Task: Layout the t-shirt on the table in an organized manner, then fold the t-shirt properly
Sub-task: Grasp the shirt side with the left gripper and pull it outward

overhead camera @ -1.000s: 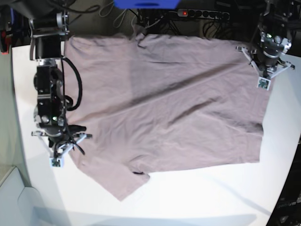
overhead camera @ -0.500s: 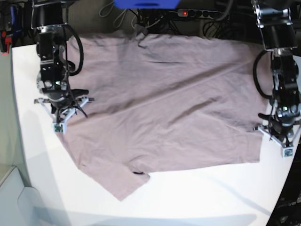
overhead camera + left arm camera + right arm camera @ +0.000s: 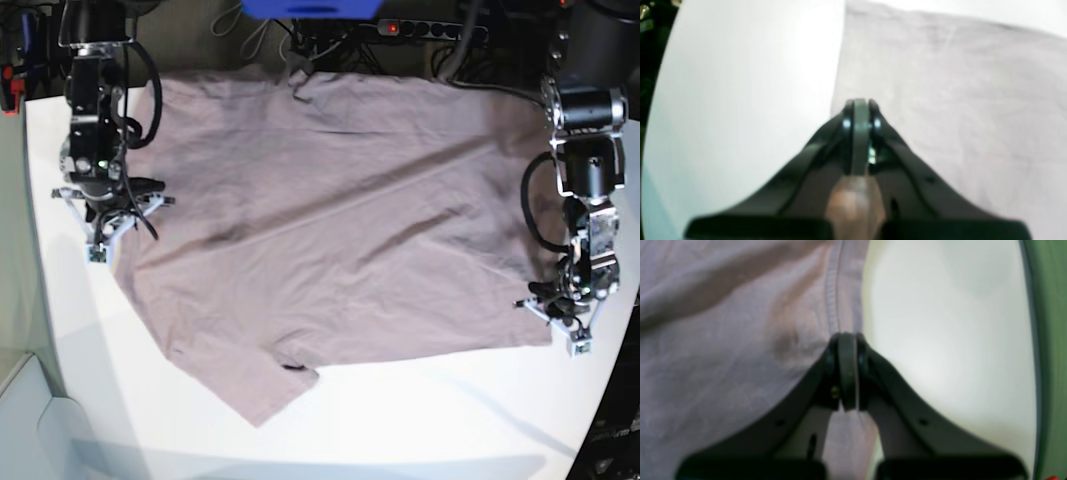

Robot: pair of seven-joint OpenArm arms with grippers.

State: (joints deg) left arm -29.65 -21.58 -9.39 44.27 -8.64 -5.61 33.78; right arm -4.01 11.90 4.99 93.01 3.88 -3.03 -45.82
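The left gripper (image 3: 574,338) is moved down the t-shirt's (image 3: 340,220) edge — the right gripper (image 3: 100,243) is drawn back.

Bright overhead light; wrist views blurred.

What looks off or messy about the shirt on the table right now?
The t-shirt lies skewed on the table, with diagonal creases across its middle, and one sleeve juts out at the near edge.

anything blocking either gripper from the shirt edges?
Nothing visible. The left gripper is shut at the t-shirt edge over the table; the right gripper is shut at the hemmed edge. Only cloth and bare tabletop nearby.
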